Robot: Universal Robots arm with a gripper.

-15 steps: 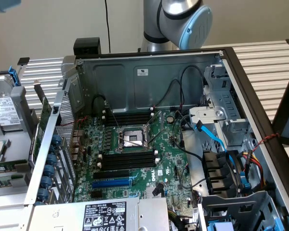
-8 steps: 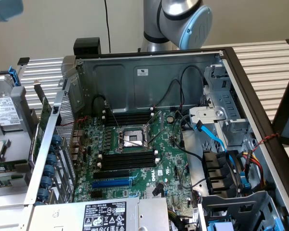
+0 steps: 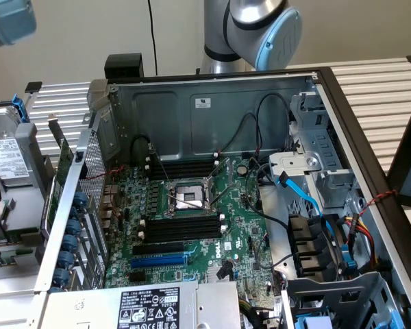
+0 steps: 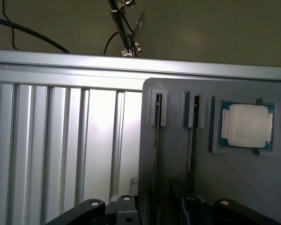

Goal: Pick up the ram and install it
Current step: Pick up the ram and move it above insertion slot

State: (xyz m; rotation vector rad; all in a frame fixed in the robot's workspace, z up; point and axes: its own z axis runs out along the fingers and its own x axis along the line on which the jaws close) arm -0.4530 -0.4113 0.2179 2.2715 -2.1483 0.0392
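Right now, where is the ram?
In the wrist view, the ram stands on edge in a slot of the grey holder, with a second stick between it and the processor chip.

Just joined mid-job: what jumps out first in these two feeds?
In the exterior view, the open computer case dominates. Its green motherboard lies exposed, with the CPU socket at the centre between banks of black memory slots. In the wrist view, a silver processor sits in a grey holder, beside two ram sticks standing on edge in the holder's slots.
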